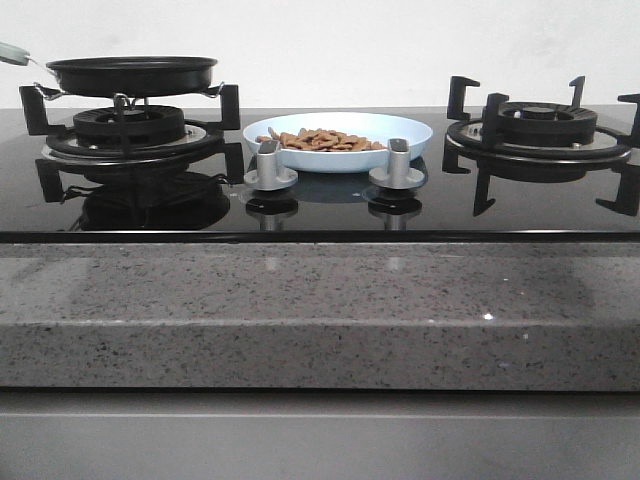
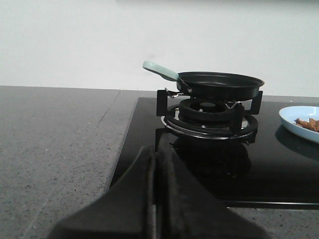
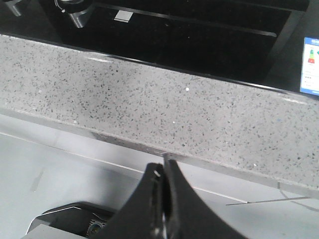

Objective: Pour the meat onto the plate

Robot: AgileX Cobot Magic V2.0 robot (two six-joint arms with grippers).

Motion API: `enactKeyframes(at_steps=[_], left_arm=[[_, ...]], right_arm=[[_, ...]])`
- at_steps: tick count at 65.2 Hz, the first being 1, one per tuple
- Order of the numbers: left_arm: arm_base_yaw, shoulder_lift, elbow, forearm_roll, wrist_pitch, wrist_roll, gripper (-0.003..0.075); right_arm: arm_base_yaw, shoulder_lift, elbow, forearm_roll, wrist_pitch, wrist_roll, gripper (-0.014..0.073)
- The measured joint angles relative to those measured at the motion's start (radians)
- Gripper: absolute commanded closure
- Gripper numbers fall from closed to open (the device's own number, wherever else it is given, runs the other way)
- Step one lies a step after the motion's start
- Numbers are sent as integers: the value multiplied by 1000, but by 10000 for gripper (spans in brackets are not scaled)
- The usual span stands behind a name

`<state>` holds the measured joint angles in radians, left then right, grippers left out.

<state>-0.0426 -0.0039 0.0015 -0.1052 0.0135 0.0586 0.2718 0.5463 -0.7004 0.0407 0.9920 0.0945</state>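
— Since the meat (image 1: 325, 140) already lies heaped in the plate (image 1: 400, 128), mid-frame in the front view between the two burners, I judge the pour itself done; what's left is only to keep the arms clear.

— And the pan (image 1: 132, 72)?

— Upper left of the front view, sitting level on the left burner (image 1: 130, 125), and from here it looks empty. Its pale handle (image 2: 160, 70) points away from the plate.

— Your grippers?

— The left gripper (image 2: 155, 199) is at the bottom of its own view, jaws pressed together with nothing between them. It hangs over the grey counter (image 2: 55, 149), well short of the pan, with the plate only a sliver at the right edge. The right gripper (image 3: 162, 204) is likewise closed and empty, below the counter's front edge, far from everything.

— Next move?

— If anything, I'd say nothing delicate: no grasp is needed.
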Motion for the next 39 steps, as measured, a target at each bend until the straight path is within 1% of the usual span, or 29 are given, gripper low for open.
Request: enactKeyframes(at_steps=[39], left_arm=[[2,0,0,4,-13,-35,741]], right_arm=[[0,0,0,0,0,0,663]])
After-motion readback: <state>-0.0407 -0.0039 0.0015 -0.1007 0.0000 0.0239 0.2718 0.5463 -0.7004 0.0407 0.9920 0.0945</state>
